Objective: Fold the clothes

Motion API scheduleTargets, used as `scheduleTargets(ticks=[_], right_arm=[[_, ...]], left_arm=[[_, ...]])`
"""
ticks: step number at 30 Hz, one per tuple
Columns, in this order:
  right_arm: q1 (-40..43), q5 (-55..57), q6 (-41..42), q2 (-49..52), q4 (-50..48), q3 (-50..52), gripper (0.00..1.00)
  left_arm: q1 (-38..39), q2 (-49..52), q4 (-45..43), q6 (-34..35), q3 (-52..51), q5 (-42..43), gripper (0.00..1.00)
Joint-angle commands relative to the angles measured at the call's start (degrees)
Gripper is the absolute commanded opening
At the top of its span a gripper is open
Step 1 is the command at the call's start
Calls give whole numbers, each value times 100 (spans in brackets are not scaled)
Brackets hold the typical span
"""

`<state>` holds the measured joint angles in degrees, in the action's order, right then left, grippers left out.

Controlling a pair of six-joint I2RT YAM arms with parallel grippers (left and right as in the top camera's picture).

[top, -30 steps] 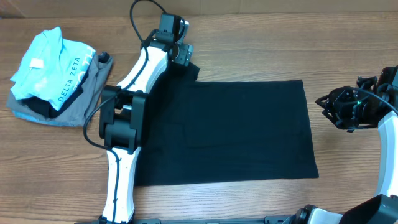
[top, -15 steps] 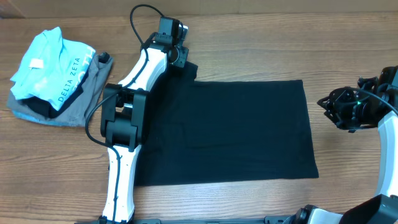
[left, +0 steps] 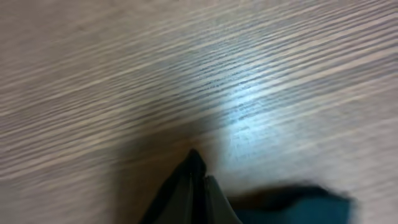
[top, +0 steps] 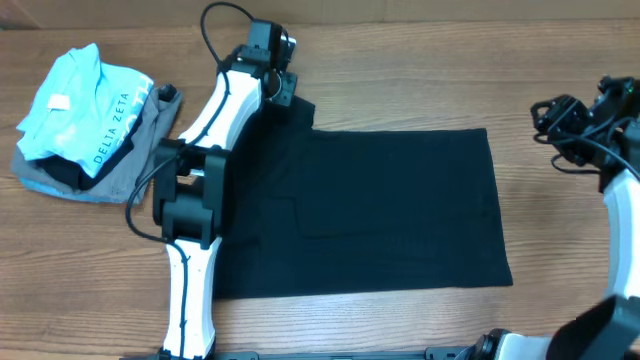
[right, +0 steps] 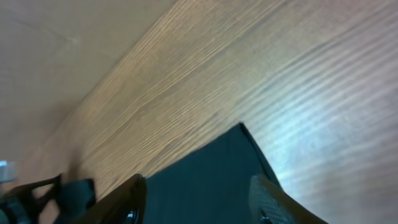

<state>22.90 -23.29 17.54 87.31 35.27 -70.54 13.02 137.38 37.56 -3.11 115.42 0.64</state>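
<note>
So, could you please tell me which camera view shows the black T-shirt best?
The overhead view: the black T-shirt lies spread flat, nearly whole, with the left arm across its edge. The right wrist view catches one corner; the left wrist view, only a blurred dark scrap.

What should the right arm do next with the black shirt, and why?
Probably lower the right gripper onto the far right corner of the black T-shirt and close. Its jaws stand open and off the cloth, with that corner framed between them in the wrist view, while the left gripper is shut at the far left sleeve. With both far corners held, folding could begin.
</note>
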Motion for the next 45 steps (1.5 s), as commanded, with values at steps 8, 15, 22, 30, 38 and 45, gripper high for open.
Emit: scheduleTargets(ticks=[8, 15, 22, 30, 38, 45], right_arm=[[-393, 817, -149, 1609, -1528, -107, 58], [-579, 564, -151, 2490, -1895, -105, 57], [-885, 564, -155, 3141, -2114, -105, 57], [-1032, 680, -299, 3233, -1834, -105, 44], [-997, 820, -297, 3228, -1541, -125, 28], [-997, 820, -273, 3158, -1499, -284, 5]], left_arm=[[37, -1099, 1058, 81, -9, 92, 4], [133, -1449, 1569, 98, -9, 87, 4], [179, -1467, 1919, 103, -9, 85, 4], [179, -1467, 2201, 101, -9, 66, 4], [179, -1467, 2249, 103, -9, 66, 4], [179, -1467, 2352, 101, -9, 63, 4]])
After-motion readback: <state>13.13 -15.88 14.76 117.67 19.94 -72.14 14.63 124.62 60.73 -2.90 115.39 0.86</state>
